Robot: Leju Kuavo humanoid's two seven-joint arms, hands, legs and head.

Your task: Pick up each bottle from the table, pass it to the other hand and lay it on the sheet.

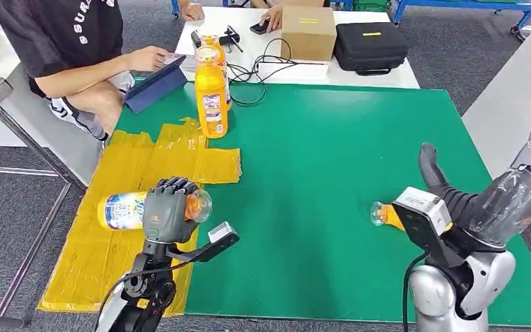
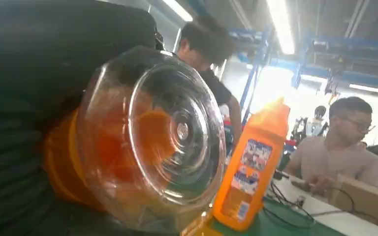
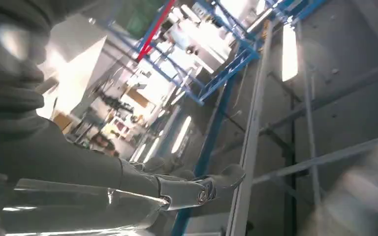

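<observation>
My left hand [image 1: 169, 207] grips an orange bottle [image 1: 121, 209] lying sideways just above the yellow sheet [image 1: 90, 270] at the table's left front. Its clear cap [image 2: 152, 137] looms large in the left wrist view, with my left hand [image 2: 24, 123] wrapped around it. My right hand [image 1: 518, 180] is raised at the right, open, fingers [image 3: 197, 189] spread and holding nothing. A second bottle [image 1: 382, 214] lies on the green mat [image 1: 318, 173], mostly hidden behind my right wrist. Two more orange bottles stand at the back: one [image 1: 211, 97] on the sheet's far end, one [image 1: 214, 50] behind it.
A person sits at the back left with a tablet [image 1: 155, 83]. On the white table behind the mat are a cardboard box [image 1: 308, 31], a black case [image 1: 371, 45] and cables [image 1: 263, 69]. Another white table [image 1: 511, 90] stands to the right.
</observation>
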